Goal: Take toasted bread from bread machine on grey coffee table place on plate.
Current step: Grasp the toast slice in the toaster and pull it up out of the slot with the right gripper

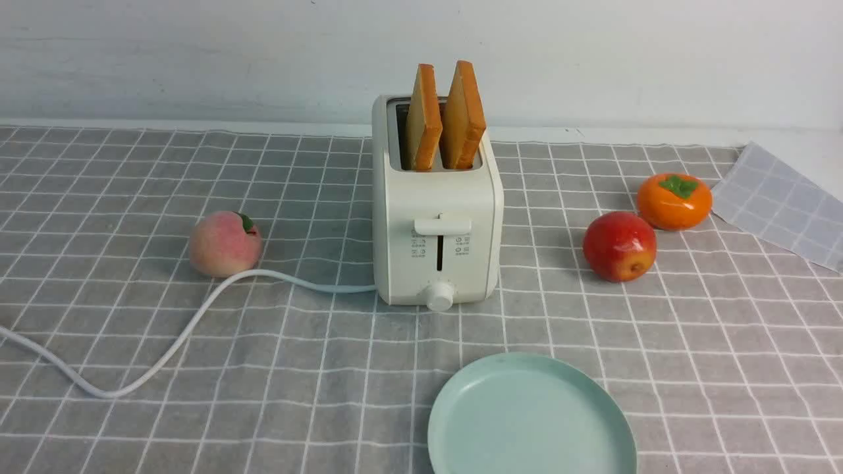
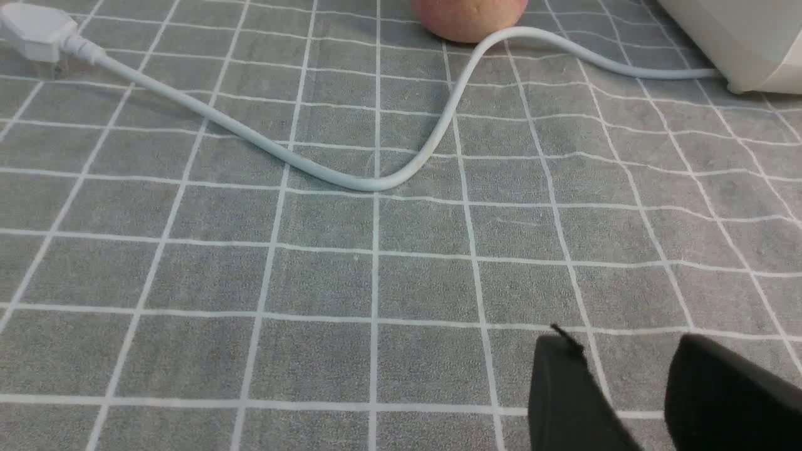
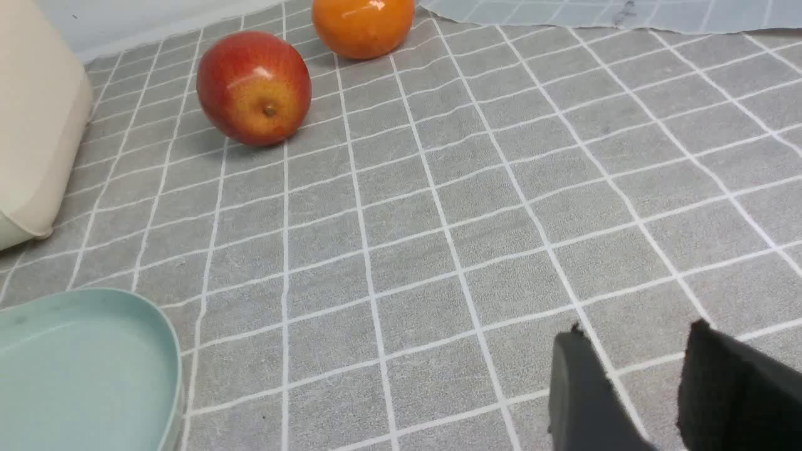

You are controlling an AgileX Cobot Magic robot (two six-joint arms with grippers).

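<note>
Two slices of toasted bread (image 1: 423, 118) (image 1: 464, 115) stand upright in the slots of the cream-white bread machine (image 1: 438, 224) at the middle of the grey coffee table (image 1: 296, 368). The pale green plate (image 1: 530, 418) lies empty in front of it, a little to the right. Neither arm shows in the front view. My left gripper (image 2: 623, 351) is open and empty over bare cloth, with the toaster's corner (image 2: 745, 44) far ahead. My right gripper (image 3: 633, 344) is open and empty over bare cloth, apart from the plate's rim (image 3: 169, 351) and the toaster's side (image 3: 37, 125).
A peach (image 1: 224, 243) lies left of the toaster, by the white cord (image 1: 164, 349) that curves to the left edge; its plug (image 2: 34, 31) shows in the left wrist view. A red apple (image 1: 619, 246) and an orange persimmon (image 1: 674, 201) lie to the right. The cloth's folded corner (image 1: 784, 197) is at far right.
</note>
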